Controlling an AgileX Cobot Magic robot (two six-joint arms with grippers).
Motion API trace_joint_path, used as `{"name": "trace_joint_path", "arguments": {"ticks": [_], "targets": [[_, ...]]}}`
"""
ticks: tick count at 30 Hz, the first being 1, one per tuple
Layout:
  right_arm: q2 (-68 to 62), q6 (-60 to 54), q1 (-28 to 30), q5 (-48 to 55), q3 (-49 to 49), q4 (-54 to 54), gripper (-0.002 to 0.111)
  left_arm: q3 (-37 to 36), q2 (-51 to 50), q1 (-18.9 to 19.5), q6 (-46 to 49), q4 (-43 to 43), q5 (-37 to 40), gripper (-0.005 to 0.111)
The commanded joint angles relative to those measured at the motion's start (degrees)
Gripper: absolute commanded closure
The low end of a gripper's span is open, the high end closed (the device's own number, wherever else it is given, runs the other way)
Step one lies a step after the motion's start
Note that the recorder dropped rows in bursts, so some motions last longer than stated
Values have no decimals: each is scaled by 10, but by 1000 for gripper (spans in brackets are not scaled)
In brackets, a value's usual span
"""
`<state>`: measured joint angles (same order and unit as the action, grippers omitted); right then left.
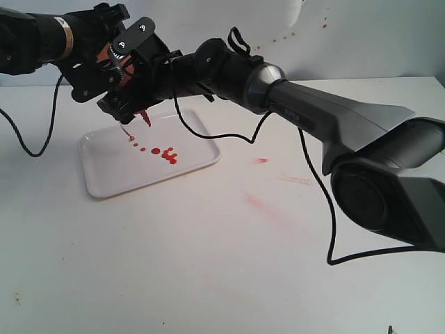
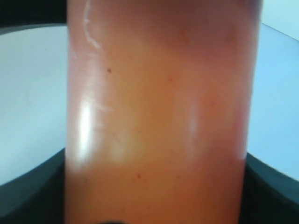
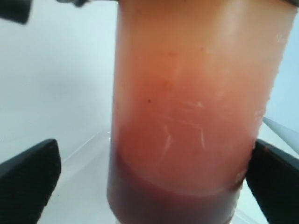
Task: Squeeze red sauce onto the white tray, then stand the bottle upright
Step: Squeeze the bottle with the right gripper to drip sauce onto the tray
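The bottle hangs tilted over the far left of the white tray, red nozzle pointing down. My left gripper is shut on the bottle, a dark finger pressed against each side. My right gripper reaches across and stands open around the bottle: one finger touches it, the other is apart. Red sauce lies on the tray as a line of drops and a blob. Darker sauce has pooled low in the bottle.
Pinkish smears and a red spot mark the white table to the right of the tray. A black cable hangs from the right arm to the table. Another cable loops at the left edge.
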<state>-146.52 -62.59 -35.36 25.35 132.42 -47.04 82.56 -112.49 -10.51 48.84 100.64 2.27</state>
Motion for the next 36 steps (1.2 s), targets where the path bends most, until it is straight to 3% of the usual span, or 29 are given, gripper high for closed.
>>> {"name": "trace_joint_path", "arguments": {"ticks": [1, 23, 26, 30, 36], "targets": [[1, -4, -1, 3, 0, 11, 3, 4, 11, 0, -8, -7, 1, 107], [-21, -61, -11, -83, 1, -90, 6, 4, 11, 0, -8, -7, -19, 107], [-21, -61, -16, -97, 1, -88, 29, 4, 11, 0, -8, -7, -19, 107], [-20, -61, -18, -93, 1, -88, 105, 4, 11, 0, -8, -7, -19, 107], [-20, -59, -18, -97, 1, -88, 108, 4, 11, 0, -8, -7, -19, 107]]}}
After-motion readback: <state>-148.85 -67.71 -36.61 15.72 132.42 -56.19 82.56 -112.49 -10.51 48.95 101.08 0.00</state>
